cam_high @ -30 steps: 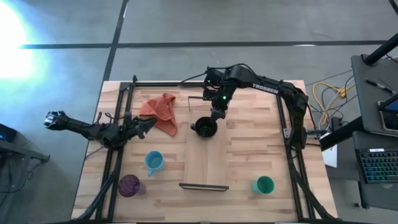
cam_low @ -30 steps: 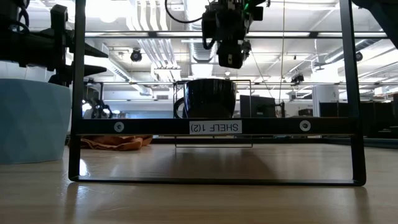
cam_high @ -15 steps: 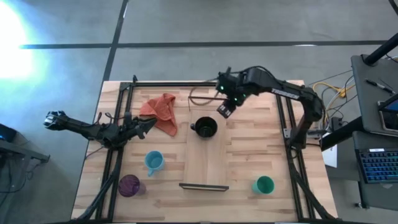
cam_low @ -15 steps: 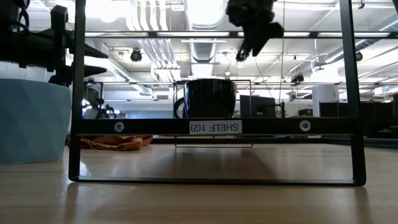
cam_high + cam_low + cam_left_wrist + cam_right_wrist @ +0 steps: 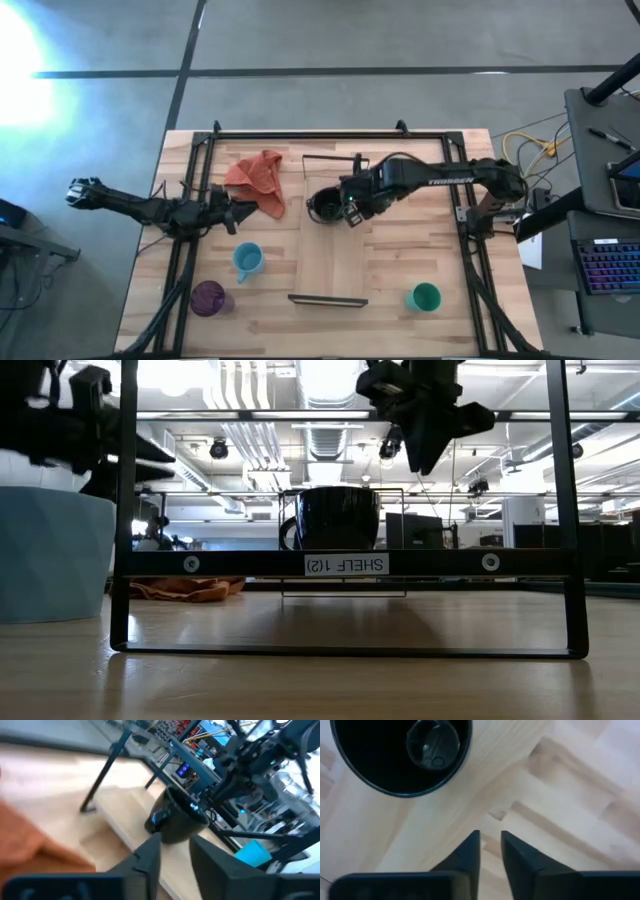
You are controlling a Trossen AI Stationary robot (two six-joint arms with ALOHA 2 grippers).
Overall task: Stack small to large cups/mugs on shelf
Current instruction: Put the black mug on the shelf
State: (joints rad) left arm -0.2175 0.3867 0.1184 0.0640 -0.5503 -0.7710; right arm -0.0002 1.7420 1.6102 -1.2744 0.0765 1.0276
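Observation:
The black cup (image 5: 327, 206) stands upright on its base on the far part of the light wood shelf (image 5: 330, 255). It also shows in the low view (image 5: 337, 518) and, from above, in the right wrist view (image 5: 402, 755). My right gripper (image 5: 351, 213) hangs just right of the cup and above it (image 5: 425, 435), nearly shut and empty (image 5: 490, 845). My left gripper (image 5: 243, 212) is nearly shut and empty near the orange cloth (image 5: 258, 180), left of the shelf. The light blue cup (image 5: 247, 260), purple cup (image 5: 208, 297) and green cup (image 5: 424, 297) stand on the tabletop.
A black metal frame (image 5: 200, 180) runs along the table's sides and far edge. The shelf's dark near rail (image 5: 345, 564) bears a label. Bare board lies on the shelf near of the black cup. The light blue cup looms at the left in the low view (image 5: 55, 555).
My right gripper has come down and shifted sideways to hang beside the cup's right side, turned about. The black cup has stayed in place on the shelf. My left gripper has shifted slightly toward the shelf.

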